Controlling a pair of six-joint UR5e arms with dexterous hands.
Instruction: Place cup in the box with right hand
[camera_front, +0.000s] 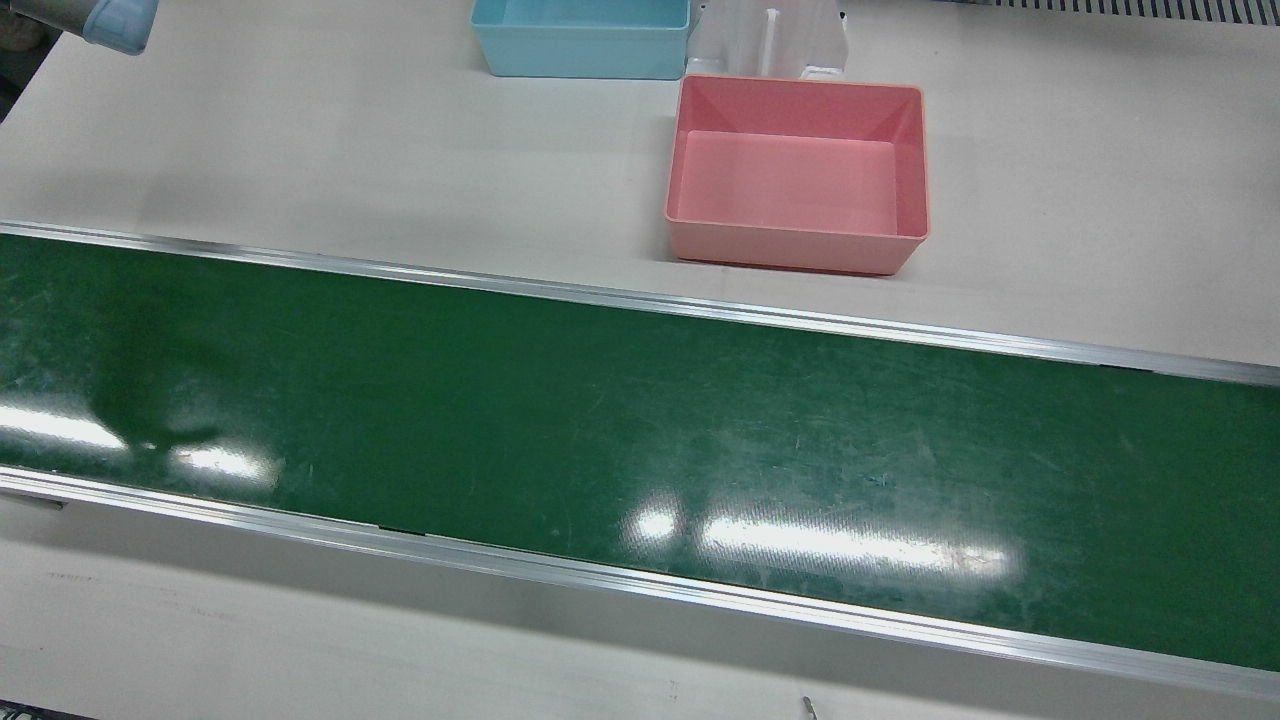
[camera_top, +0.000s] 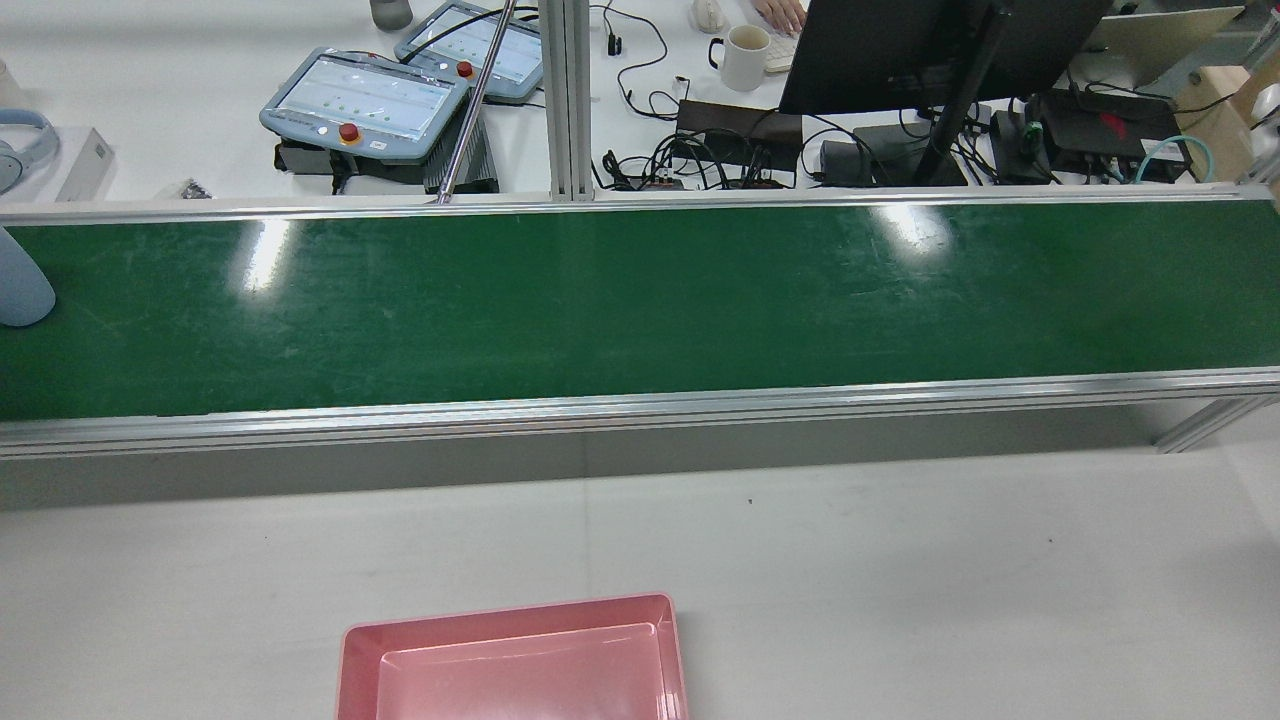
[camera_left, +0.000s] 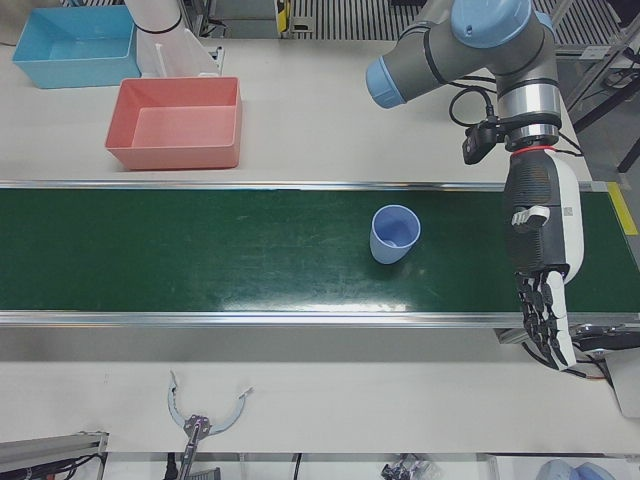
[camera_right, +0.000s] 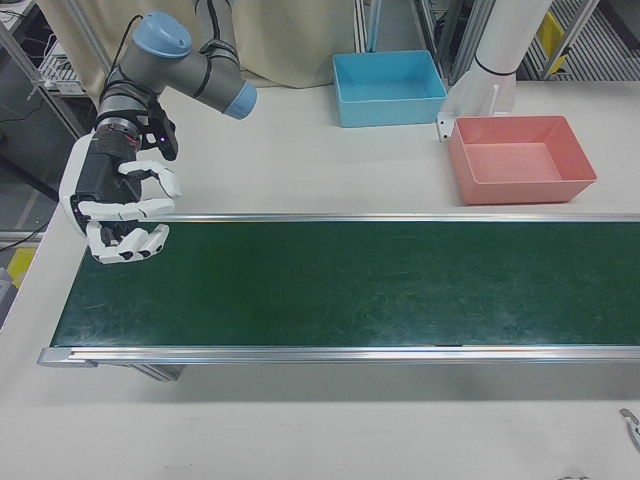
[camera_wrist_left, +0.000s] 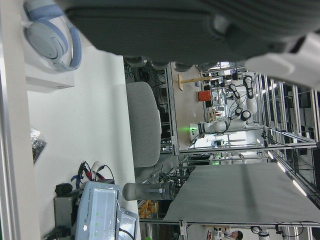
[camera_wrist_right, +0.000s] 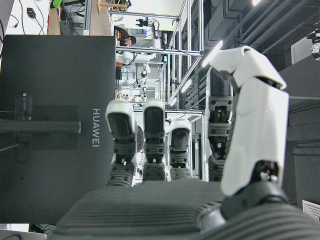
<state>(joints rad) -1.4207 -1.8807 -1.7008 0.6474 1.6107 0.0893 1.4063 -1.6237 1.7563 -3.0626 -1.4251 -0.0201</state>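
Note:
A light blue cup (camera_left: 395, 233) stands upright on the green belt (camera_left: 200, 250), its mouth up; the rear view catches only part of this cup (camera_top: 22, 285) at its left edge. My right hand (camera_right: 120, 212) hovers over the far end of the belt (camera_right: 350, 280), far from the cup, fingers loosely curled and thumb apart, holding nothing. My left hand (camera_left: 542, 275) hovers, fingers nearly level, over the belt to the right of the cup in that view, open and empty. The pink box (camera_front: 795, 255) sits empty on the white table behind the belt, also seen as pink box (camera_left: 170, 155) and pink box (camera_right: 520, 190).
A blue box (camera_right: 390, 110) sits beside the pink one, near a white arm pedestal (camera_right: 500, 50). Aluminium rails (camera_front: 640, 300) edge the belt. Teach pendants (camera_top: 365, 105) and a monitor (camera_top: 880, 50) lie beyond it. A metal clamp tool (camera_left: 205, 420) rests on the front table.

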